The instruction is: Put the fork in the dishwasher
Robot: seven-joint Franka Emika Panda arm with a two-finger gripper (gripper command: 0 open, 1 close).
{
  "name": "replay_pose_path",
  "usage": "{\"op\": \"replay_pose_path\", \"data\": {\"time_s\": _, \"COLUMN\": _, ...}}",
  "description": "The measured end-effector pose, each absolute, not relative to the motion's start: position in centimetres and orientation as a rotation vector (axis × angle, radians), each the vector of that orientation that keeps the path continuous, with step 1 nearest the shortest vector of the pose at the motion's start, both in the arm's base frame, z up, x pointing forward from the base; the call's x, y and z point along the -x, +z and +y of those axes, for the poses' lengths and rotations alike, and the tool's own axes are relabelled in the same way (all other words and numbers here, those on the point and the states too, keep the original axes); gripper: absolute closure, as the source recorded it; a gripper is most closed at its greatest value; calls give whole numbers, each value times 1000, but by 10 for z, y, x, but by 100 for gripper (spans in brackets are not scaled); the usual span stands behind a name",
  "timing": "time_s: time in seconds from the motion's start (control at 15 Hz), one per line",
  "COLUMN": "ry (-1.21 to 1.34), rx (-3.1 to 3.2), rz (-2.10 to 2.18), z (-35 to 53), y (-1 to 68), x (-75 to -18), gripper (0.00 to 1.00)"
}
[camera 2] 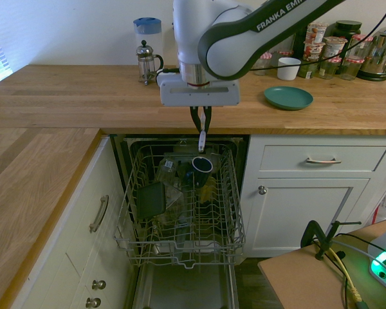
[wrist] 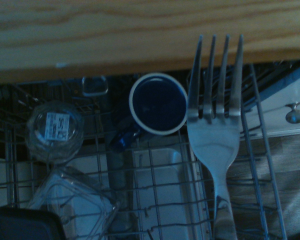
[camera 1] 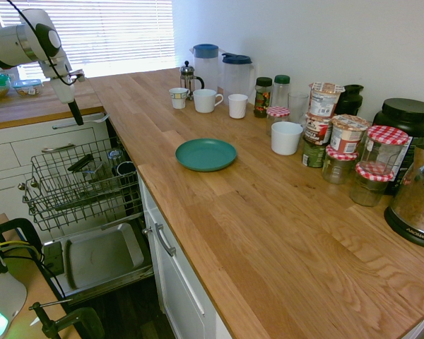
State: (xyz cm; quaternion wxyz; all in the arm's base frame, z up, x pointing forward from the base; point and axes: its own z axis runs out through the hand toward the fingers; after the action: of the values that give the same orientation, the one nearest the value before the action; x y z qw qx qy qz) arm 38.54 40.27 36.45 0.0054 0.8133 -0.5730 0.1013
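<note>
My gripper (camera 2: pixel 201 127) hangs just in front of the wooden counter edge, over the back of the dishwasher's pulled-out wire rack (camera 2: pixel 180 219). It is shut on the handle of the silver fork (camera 2: pixel 202 141), which is held roughly level, its tines toward the counter, above a dark blue mug (camera 2: pixel 201 165) in the rack. In the wrist view the fork (wrist: pixel 215 135) fills the right side with its tines over the rack, beside the mug (wrist: pixel 157 103). From the other side, the gripper (camera 1: pixel 78 116) shows above the rack (camera 1: pixel 78 183), with the dishwasher door (camera 1: pixel 102 254) folded down below.
The rack also holds a clear glass jar (wrist: pixel 55 127), a clear plastic container (wrist: pixel 75 200) and a dark square item (camera 2: pixel 151 199). A teal plate (camera 1: pixel 205 154) lies on the counter (camera 1: pixel 268 233). Mugs, jugs, a French press and jars line the wall.
</note>
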Motion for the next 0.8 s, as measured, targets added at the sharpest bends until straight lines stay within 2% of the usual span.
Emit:
{"op": "replay_pose_path", "data": {"time_s": 0.4, "ry": 315, "rx": -2559, "rz": -1759, "z": 413, "y": 284, "x": -355, "gripper": 100}}
{"op": "replay_pose_path", "data": {"time_s": 0.8, "ry": 250, "rx": -2574, "rz": -1724, "z": 399, "y": 206, "x": -373, "gripper": 100}}
